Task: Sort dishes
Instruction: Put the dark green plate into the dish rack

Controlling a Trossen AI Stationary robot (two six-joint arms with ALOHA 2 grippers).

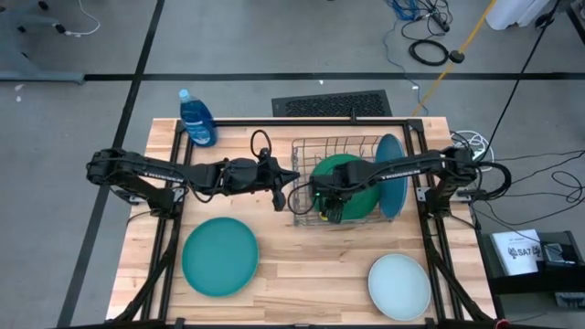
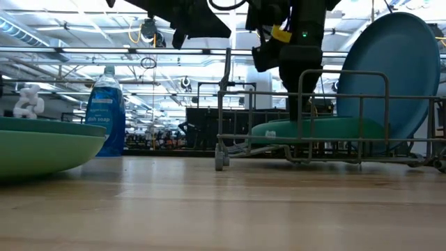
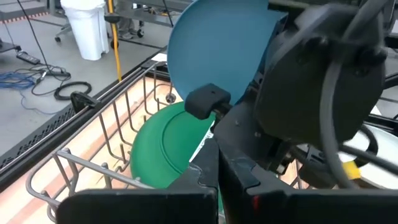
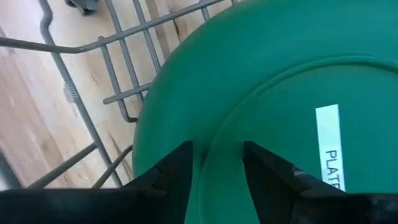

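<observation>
Left pincer (image 1: 279, 199) shut; right pincer (image 4: 216, 163) fingers parted, pointing down.

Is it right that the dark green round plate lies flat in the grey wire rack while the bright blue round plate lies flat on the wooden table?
Not quite. The bright blue round plate stands on edge in the grey wire rack, as the low view shows. The dark green round plate does lie flat in that rack.

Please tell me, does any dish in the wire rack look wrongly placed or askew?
Yes. The green plate lies nearly flat in the wire rack, label side up, while the blue plate beside it stands upright on edge. The right gripper is over the green plate's rim.
</observation>
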